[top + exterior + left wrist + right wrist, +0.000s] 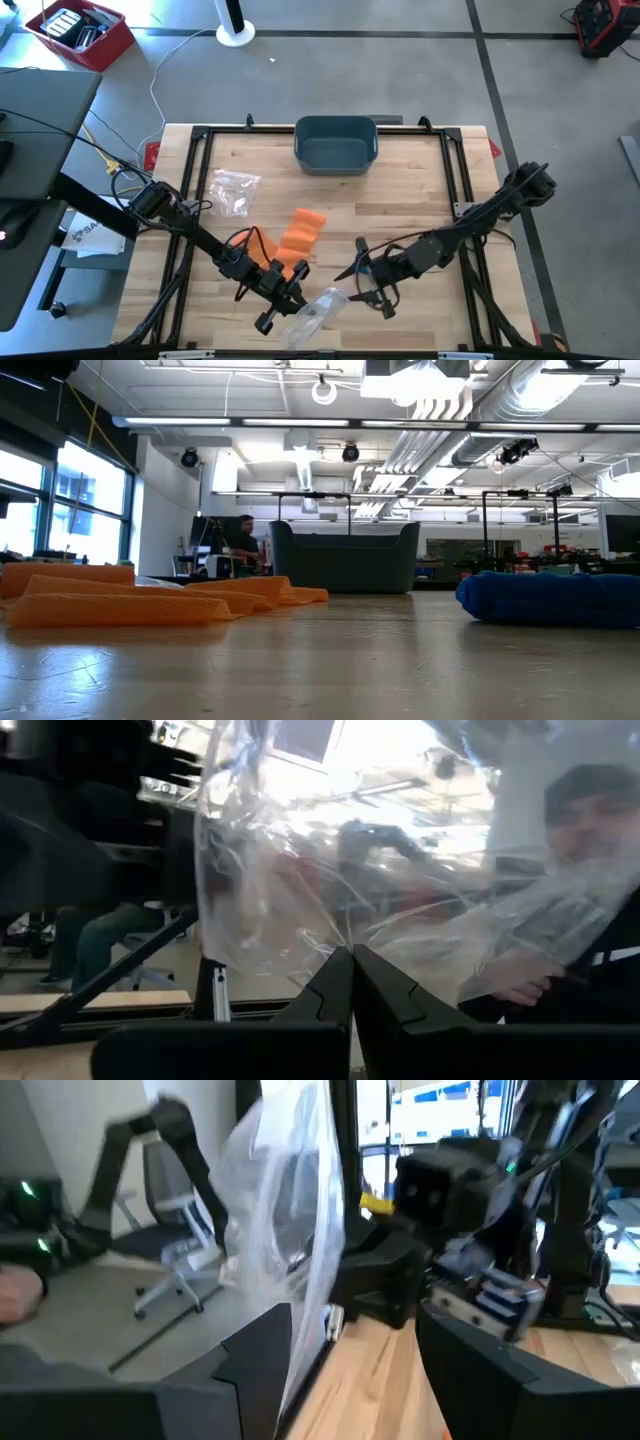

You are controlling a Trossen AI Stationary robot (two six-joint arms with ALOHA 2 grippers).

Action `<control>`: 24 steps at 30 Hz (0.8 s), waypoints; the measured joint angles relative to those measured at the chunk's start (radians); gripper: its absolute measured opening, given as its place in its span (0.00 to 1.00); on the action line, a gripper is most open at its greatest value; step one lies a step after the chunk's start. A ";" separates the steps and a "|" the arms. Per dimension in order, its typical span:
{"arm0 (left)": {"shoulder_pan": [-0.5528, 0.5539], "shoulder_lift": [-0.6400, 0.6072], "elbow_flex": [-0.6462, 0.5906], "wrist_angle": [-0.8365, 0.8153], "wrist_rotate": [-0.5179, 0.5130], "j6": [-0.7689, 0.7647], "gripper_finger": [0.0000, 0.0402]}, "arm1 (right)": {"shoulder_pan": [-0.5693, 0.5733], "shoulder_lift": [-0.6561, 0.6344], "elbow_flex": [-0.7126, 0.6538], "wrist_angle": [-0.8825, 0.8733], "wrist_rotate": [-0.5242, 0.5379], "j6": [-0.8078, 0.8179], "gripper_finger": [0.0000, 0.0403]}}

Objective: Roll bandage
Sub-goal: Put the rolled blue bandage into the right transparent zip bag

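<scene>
Left gripper [352,982] fingers pressed together, clamped on the clear crinkled plastic bag [318,311] — holding it up off the wooden table [420,190] near the front edge. Right gripper [362,283] just beside it, fingers spread apart, one finger [255,1350] at the bag's edge, gripping nothing. Orange crepe bandage [298,238] lies unrolled and flat on the table just behind the left gripper, not held. A second clear plastic bag [234,190] sits further back on the left; dark teal plastic bin [336,144] at the far edge, centre.
</scene>
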 joint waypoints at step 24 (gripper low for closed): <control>-0.009 -0.356 -0.097 -1.073 -0.668 -0.356 0.10 | 0.077 0.066 0.167 -0.839 0.390 0.221 0.01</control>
